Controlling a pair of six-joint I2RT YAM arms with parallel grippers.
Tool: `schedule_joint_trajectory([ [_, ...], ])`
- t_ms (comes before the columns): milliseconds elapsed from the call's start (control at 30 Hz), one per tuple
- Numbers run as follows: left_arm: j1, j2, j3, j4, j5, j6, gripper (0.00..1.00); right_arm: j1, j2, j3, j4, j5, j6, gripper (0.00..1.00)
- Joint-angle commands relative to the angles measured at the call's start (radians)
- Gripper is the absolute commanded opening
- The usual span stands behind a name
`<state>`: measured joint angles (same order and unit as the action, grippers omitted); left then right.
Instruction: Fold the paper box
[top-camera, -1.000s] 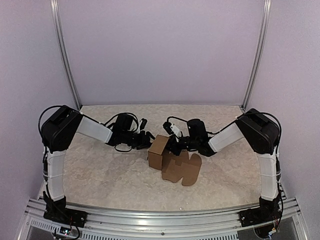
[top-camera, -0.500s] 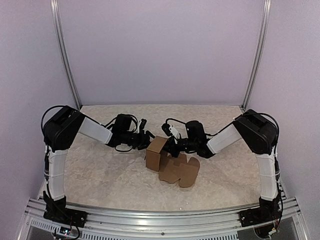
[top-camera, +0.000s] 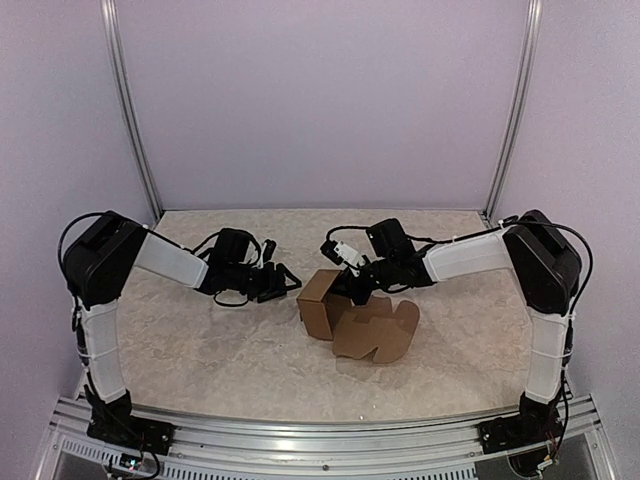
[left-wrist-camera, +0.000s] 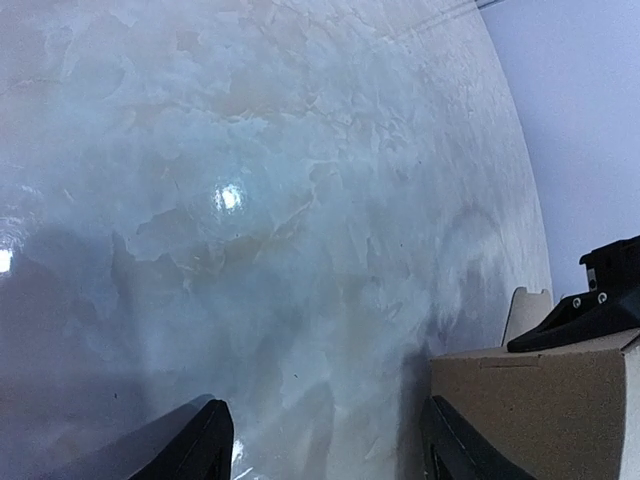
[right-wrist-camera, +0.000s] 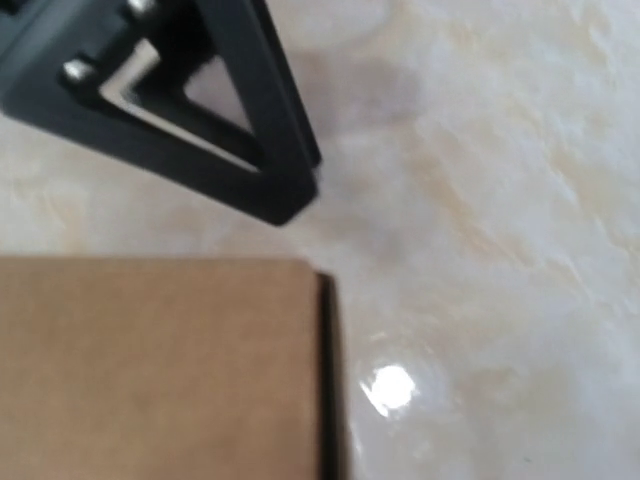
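The paper box (top-camera: 322, 305) is a brown cardboard piece, part folded into a small upright cube in the middle of the table, with rounded flaps (top-camera: 378, 330) lying flat to its right. My left gripper (top-camera: 288, 284) is open and empty, just left of the cube. In the left wrist view (left-wrist-camera: 325, 452) the box's wall (left-wrist-camera: 540, 410) stands against the right fingertip (left-wrist-camera: 455, 450). My right gripper (top-camera: 352, 290) sits at the cube's top right edge; one of its fingers (left-wrist-camera: 585, 312) lies on the box top. The right wrist view shows the box face (right-wrist-camera: 160, 370) very close, and its own fingers are out of frame.
The marbled tabletop (top-camera: 220, 345) lies inside pale walls with metal posts (top-camera: 130, 120) at the back corners. A black finger of the left gripper (right-wrist-camera: 200, 110) shows beyond the box in the right wrist view. The metal rail (top-camera: 320, 440) runs along the near edge.
My left gripper has drawn back left, off the box. My right arm has swung up and stretched out, and the box with its flaps has shifted slightly right.
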<state>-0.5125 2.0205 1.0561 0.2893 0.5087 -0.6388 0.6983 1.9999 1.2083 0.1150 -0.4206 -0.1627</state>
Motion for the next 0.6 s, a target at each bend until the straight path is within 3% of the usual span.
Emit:
schedule_joint_trajectory([
  [0, -0.012, -0.043, -0.014, -0.083, -0.055, 0.046, 0.63, 0.009, -0.015, 0.131, -0.458, 0.080, -0.122, 0.00],
  [300, -0.018, -0.107, -0.083, -0.118, -0.081, 0.081, 0.64, 0.039, 0.059, 0.228, -0.957, 0.303, -0.307, 0.00],
  [567, -0.020, -0.175, -0.144, -0.124, -0.110, 0.103, 0.64, 0.111, 0.102, 0.278, -1.194, 0.511, -0.367, 0.00],
])
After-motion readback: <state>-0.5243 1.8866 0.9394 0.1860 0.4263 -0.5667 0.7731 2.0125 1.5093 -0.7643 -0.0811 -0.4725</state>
